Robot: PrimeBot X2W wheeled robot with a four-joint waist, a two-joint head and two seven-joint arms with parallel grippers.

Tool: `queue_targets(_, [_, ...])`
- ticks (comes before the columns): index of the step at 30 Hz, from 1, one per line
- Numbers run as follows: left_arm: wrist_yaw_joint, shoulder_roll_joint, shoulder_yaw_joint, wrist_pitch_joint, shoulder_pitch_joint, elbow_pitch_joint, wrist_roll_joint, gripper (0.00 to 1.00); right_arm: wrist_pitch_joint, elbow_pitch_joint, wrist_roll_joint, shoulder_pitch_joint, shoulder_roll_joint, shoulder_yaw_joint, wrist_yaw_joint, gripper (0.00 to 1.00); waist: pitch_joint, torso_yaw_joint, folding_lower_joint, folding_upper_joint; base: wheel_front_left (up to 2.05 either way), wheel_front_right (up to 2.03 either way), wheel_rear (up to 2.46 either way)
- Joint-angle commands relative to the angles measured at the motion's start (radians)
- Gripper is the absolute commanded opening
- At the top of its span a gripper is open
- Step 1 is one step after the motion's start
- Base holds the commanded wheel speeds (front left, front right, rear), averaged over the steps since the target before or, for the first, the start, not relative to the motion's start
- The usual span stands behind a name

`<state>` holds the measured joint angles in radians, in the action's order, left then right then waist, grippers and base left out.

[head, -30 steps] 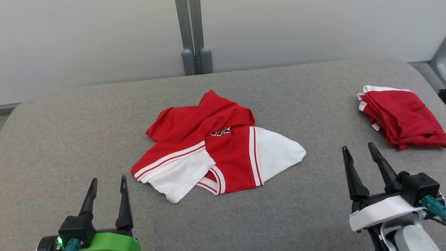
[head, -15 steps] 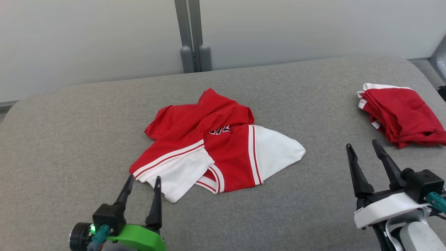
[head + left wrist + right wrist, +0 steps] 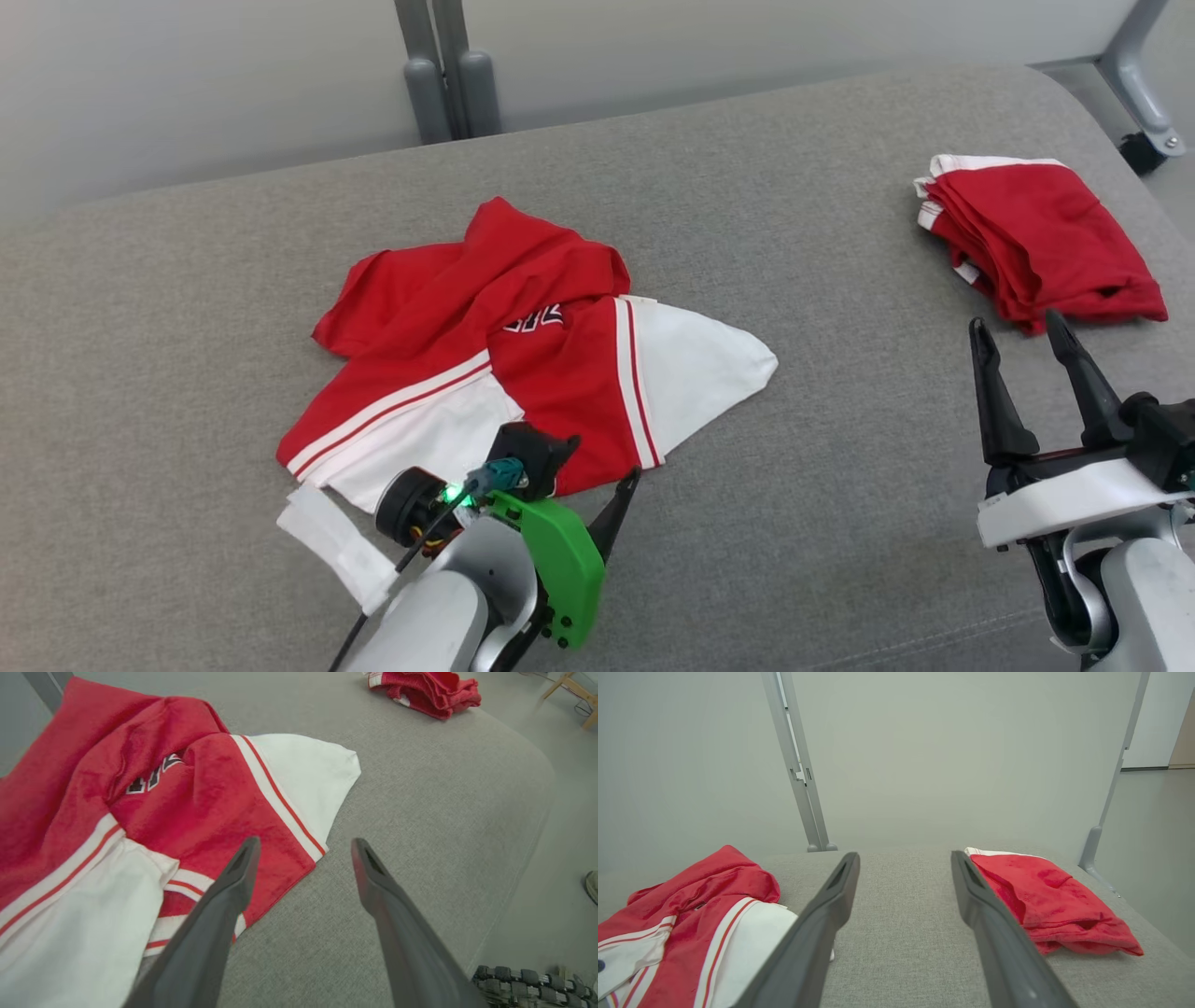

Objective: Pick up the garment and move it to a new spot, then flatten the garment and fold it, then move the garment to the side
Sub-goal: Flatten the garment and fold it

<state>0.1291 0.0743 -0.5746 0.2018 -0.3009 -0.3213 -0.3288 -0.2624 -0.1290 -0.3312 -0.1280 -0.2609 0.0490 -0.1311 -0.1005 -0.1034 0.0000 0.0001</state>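
At garment edge, left end effector

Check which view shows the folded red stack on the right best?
Head view: the folded red stack lies nearly whole, seen from above, white trim along its far edge. Right wrist view gives a low, side-on look with its near-left corner hidden. Left wrist view catches it small at the top edge, partly cut off.

dark two-fingered left gripper behind green plastic wrist cuff sits lower centre in head view, fingers angled up-right, jaws wide apart; right gripper, white wrist cuff, lower right, fingers near-upright, equally spread
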Motion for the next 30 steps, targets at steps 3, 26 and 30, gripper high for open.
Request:
queue_targets(3, [0.002, 0.011, -0.031, 0.036, -0.062, -0.065, -0.014, 1.0, -0.003, -0.001, -0.005, -0.027, 0.007, 0.0, 0.001, 1.0, -0.07, -0.085, 0.0, -0.0001, 0.0, 0.0, 0.0])
queue_targets(26, [-0.061, -0.022, -0.108, 0.05, -0.202, -0.298, -0.052, 0.0, -0.003, -0.013, 0.0, -0.02, 0.032, -0.027, 0.001, 1.0, -0.063, -0.093, 0.0, -0.0001, 0.0, 0.0, 0.0])
queue_targets(30, [-0.066, -0.014, -0.102, 0.01, -0.181, -0.247, -0.064, 0.0, -0.003, -0.017, 0.0, -0.002, 0.027, -0.03, 0.001, 1.0, -0.028, -0.029, 0.0, -0.0001, 0.0, 0.0, 0.0])
